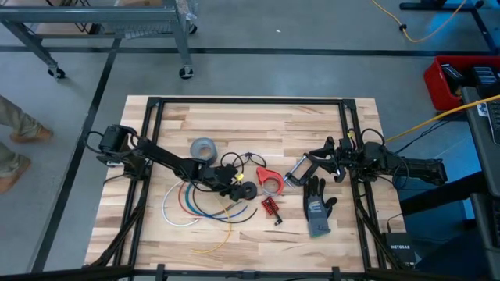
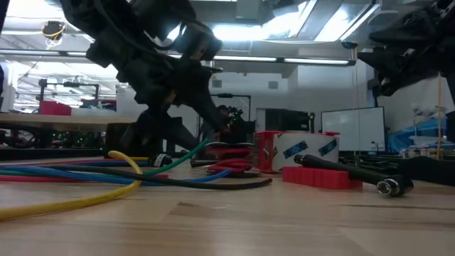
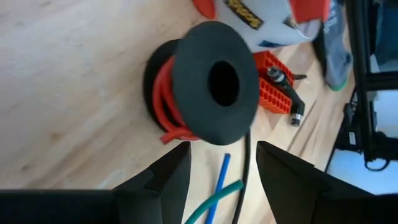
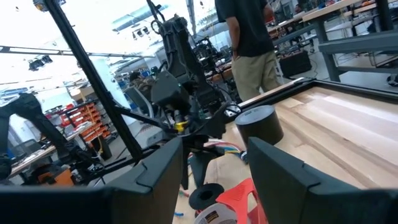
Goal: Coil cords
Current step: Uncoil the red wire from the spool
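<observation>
Partly open left end effector (image 3: 217, 168) just short of red cord (image 3: 166, 102) on black spool (image 3: 214, 81)

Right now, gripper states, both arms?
Left gripper: open, holding nothing, just short of the black spool wound with red cord.
Right gripper: open, empty, waiting at the table's right side.

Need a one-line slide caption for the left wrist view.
Left gripper, jaws open, poised before a black spool wound with red cord on the wooden table.

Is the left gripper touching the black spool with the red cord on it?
Apart. The left wrist view shows table and cords between the open left gripper and the black spool.
</observation>
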